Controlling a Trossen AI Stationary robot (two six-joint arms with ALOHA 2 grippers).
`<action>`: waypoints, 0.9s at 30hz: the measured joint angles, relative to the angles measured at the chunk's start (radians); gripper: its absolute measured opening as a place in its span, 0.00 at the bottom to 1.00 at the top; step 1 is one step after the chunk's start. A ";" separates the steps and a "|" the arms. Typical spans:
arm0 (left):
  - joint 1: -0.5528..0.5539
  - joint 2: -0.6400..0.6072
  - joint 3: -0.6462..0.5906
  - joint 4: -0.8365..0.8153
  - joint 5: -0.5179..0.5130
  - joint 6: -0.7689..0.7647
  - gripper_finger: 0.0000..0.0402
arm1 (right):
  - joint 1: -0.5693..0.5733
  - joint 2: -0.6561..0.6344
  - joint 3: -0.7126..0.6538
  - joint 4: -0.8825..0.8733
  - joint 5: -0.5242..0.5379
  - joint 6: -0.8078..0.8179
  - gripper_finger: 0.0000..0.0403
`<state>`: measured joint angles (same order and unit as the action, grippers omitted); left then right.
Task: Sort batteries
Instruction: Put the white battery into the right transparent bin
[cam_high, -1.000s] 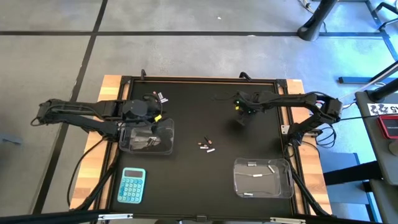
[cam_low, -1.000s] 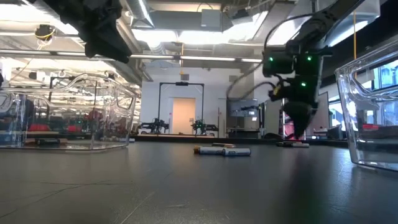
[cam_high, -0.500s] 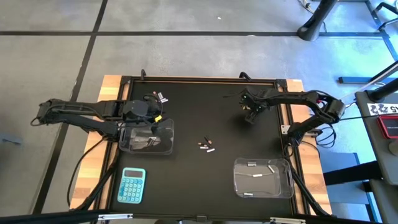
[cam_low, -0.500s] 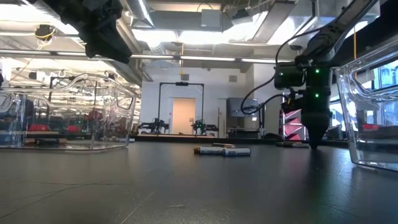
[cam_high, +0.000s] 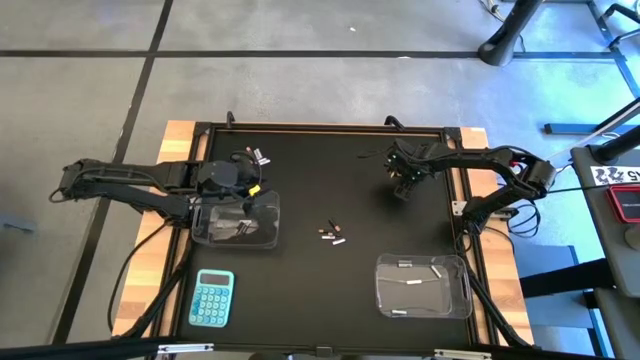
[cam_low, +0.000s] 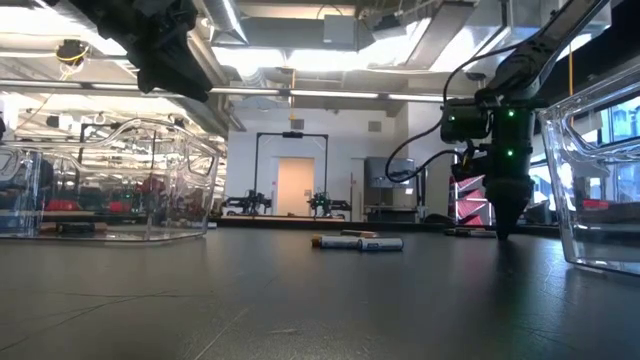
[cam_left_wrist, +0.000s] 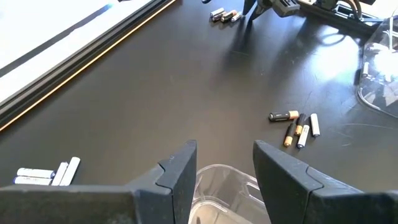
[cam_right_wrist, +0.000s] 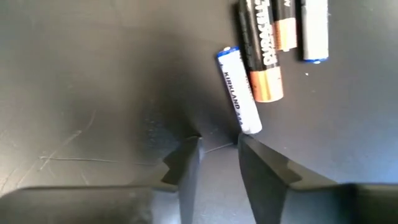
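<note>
**Right gripper down beside the battery, not on it**

The right gripper (cam_right_wrist: 216, 152), at 1 o'clock on the mat (cam_high: 330, 190), has its tips on the surface, narrowly apart and holding nothing; the white battery (cam_right_wrist: 239, 90) lies just beside one finger (cam_right_wrist: 258, 155). Closing here may pinch air or flick the battery away. One dark battery touches it and may roll too.

The left gripper (cam_left_wrist: 224, 165) hovers open at 9 o'clock over the left tub (cam_high: 268, 225). More batteries (cam_high: 333, 235) lie at centre, and others (cam_high: 260, 156) at 11. The right tub (cam_high: 385, 300) sits at 5, the calculator (cam_high: 211, 298) at 7; nothing blocks.
</note>
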<state>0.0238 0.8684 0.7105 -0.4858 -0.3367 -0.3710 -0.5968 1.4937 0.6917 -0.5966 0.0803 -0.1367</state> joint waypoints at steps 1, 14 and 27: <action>0.000 0.000 0.000 0.000 0.000 -0.001 0.37 | 0.000 0.000 0.000 0.000 -0.006 -0.006 0.27; 0.000 0.000 0.000 0.000 0.000 -0.014 0.37 | 0.005 0.005 0.069 -0.124 -0.090 -0.056 0.23; 0.000 0.000 0.000 0.000 0.000 -0.015 0.37 | 0.002 0.005 0.072 -0.093 0.080 -0.094 0.51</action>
<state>0.0238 0.8684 0.7105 -0.4854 -0.3370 -0.3855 -0.5953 1.4990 0.7633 -0.6895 0.1607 -0.2307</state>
